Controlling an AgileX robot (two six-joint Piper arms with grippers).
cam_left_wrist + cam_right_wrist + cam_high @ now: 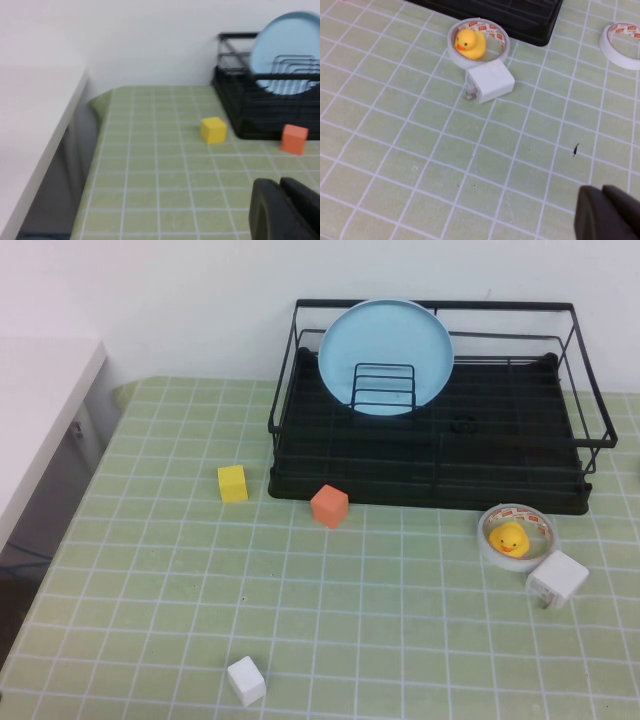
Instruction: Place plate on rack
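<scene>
The light-blue plate (385, 355) stands upright in the black wire rack (440, 472), leaning behind the small wire divider (383, 387). The plate (287, 50) and the rack (235, 107) also show in the left wrist view. No gripper shows in the high view. My left gripper (281, 187) is shut and empty, high over the mat, well short of the rack. My right gripper (602, 192) is shut and empty, high over the mat, well short of the white charger block (490, 80).
A yellow cube (232, 483), an orange cube (329, 506) and a white cube (245, 681) lie on the green checked mat. A tape ring with a yellow duck (511, 537) and the white charger block (557, 579) lie right of centre. A second tape ring (621, 42) lies further right.
</scene>
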